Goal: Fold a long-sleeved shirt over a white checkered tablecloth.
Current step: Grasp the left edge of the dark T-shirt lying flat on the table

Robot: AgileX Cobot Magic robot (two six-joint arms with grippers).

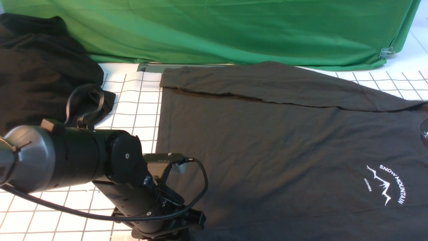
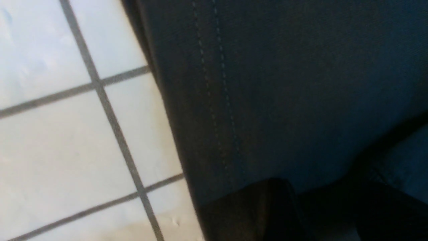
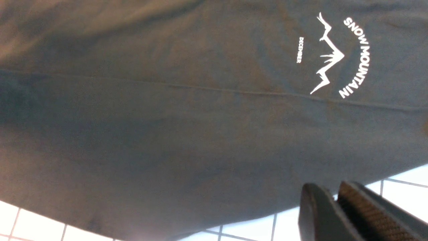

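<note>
**Front view:** The long-sleeved shirt (image 1: 267, 140) lies flat and chest-up on the white checkered tablecloth (image 1: 133, 110) covering the worktop. It spreads away to the right of the left hand (image 1: 180, 222), which sits low at the near corner of the hem. Along the edge farthest from that hand, one sleeve (image 1: 267, 80) is already laid across the body. I judge that to be the first fold, with the body folds still to come. The wrist hides this hand's jaws, and the right hand is not visible here.

**Left wrist view:** Only here does the double-stitched hem (image 2: 217, 100) show, directly ahead of the hand, its edge resting on the tablecloth. A dark finger (image 2: 264, 207) overlaps the fabric. It is too blurred to tell whether the hand is open or gripping.

**Right wrist view:** This alone shows the right hand (image 3: 329, 189). Its fingers are pressed together with nothing between them, over the shirt's near edge. The print (image 3: 337, 57) lies farther out from it. A faint line crosses the body, but I cannot tell whether it is a second sleeve.
</note>
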